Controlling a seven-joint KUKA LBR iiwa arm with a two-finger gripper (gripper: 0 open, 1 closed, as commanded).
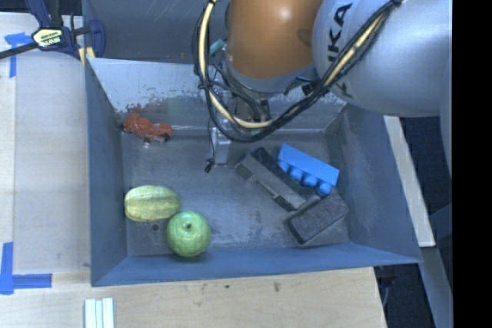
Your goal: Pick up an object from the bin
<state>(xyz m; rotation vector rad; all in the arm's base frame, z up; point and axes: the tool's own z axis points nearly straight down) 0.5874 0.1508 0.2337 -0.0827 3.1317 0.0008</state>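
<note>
My gripper (215, 154) reaches down under the orange dome to the bin floor, near the middle of the back wall. A small orange-red toy (146, 127) lies to its left, against the back wall and apart from it. Just right of the gripper a dark grey elongated object (267, 179) lies slanted on the floor, with a blue studded block (307, 168) resting along its right side. I see nothing held by the gripper.
A pale yellow-green squash (151, 203) and a green apple (188, 233) lie at the front left. A dark grey rectangular sponge-like block (316, 220) sits at the front right. Bare floor stretches between the gripper and the apple. The arm and its cables cover the back right.
</note>
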